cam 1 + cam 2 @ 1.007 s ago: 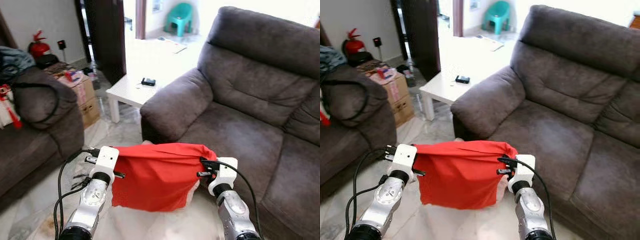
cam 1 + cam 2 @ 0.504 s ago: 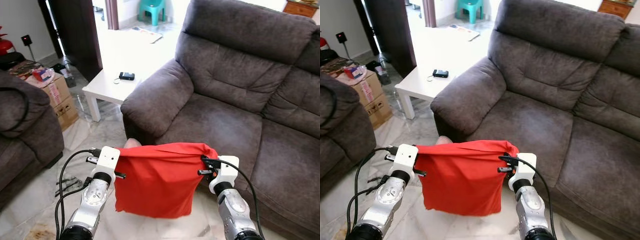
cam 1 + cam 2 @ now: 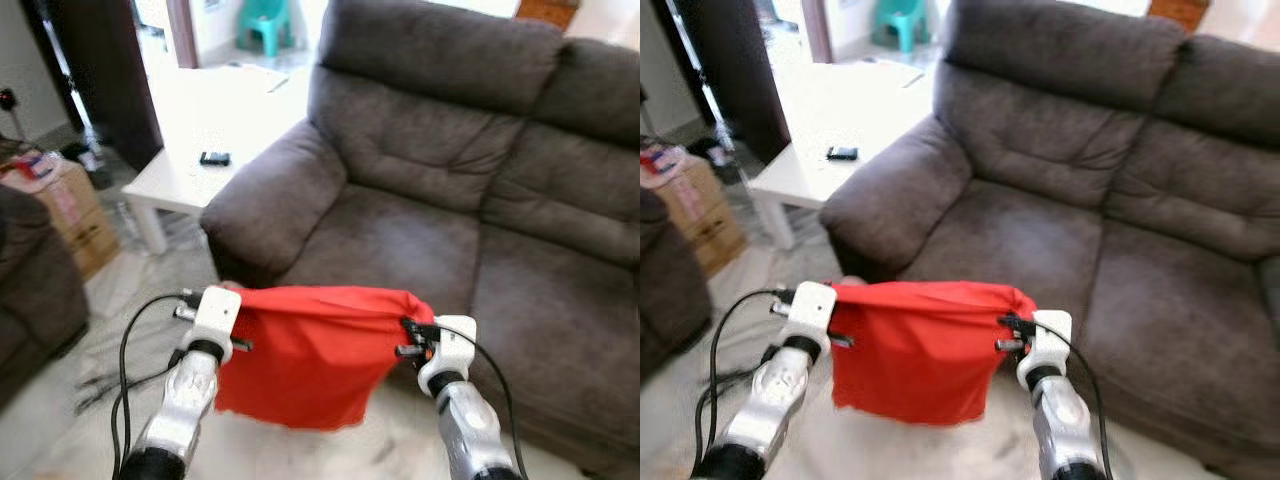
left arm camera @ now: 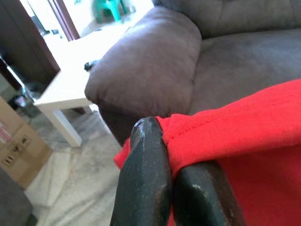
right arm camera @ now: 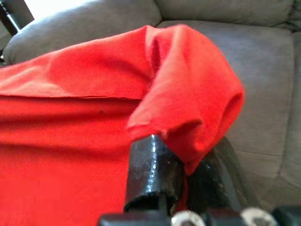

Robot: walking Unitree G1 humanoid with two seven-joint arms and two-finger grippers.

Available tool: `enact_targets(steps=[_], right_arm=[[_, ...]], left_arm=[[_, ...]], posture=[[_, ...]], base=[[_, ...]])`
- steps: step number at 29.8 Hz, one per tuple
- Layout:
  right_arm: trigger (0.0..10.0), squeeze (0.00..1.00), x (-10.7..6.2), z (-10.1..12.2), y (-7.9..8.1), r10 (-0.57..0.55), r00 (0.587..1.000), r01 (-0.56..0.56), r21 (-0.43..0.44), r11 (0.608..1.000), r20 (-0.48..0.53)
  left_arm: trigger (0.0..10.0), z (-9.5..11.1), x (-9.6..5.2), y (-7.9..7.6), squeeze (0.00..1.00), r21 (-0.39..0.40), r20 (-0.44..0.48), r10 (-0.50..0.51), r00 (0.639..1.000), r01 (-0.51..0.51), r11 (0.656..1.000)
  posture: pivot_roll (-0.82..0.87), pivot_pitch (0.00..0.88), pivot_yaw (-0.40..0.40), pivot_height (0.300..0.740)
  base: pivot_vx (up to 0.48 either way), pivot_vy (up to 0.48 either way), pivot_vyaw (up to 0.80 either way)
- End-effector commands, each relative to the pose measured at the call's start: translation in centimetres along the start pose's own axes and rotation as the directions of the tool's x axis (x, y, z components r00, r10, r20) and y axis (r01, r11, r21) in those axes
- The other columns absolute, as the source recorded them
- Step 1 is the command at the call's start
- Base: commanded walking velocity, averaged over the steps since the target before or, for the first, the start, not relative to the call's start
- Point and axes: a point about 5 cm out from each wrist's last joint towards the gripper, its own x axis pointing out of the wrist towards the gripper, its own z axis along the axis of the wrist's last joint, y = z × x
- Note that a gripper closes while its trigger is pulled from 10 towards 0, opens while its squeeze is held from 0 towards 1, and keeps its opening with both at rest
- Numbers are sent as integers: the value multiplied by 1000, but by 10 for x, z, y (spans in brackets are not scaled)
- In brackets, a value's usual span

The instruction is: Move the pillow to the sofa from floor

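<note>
- The carrying step is in hand: the red pillow (image 3: 310, 355) is off the floor, hanging slack between the two grippers in front of the grey sofa (image 3: 440, 180), just short of its seat cushion
- The left gripper (image 4: 171, 183) has its two black fingers pinched together on the pillow's upper corner nearest the sofa's armrest (image 3: 265, 195)
- The right gripper (image 5: 176, 176) is likewise clamped on the opposite upper corner, with the red cloth bunched over its fingertips
- The next move, as I judge it, calls for bringing the pillow forward and up over the seat edge, keeping both corners level, then letting go with both grippers once the cloth rests on the cushion
- Count: one pillow, two grippers both holding it, one sofa ahead
- Also in sight: one white low table (image 3: 185, 170) beside the armrest with one small dark object (image 3: 214, 158) on it, and one turquoise chair (image 3: 262, 20) beyond
</note>
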Motion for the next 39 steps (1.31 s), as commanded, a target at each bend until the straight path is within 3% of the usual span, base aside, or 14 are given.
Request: enact_targets(steps=[1,8,16,29,39], right_arm=[[10000,0,3,15,-13,-64,995,63,11,998,77],[10000,0,3,16,-14,-72,994,71,18,997,76],[10000,0,4,16,-14,-70,995,70,11,998,75],[10000,0,4,18,-15,-84,993,82,19,996,86],[10000,0,3,17,-17,-91,992,91,13,996,84]], left_arm=[[10000,11,4,15,0,4,64,59,996,-59,998],[10000,12,5,15,0,6,69,58,996,-59,998],[10000,12,5,15,0,7,69,57,996,-58,998],[10000,13,6,16,0,5,72,61,996,-62,998],[10000,12,5,16,0,5,72,61,996,-62,998]], posture=[[76,0,-90,740],[75,0,-87,740],[76,0,-85,740],[74,0,-84,740],[74,0,-86,740]], base=[[0,-277,0],[0,-280,0],[0,-280,-738],[0,-280,0],[0,-280,-361]])
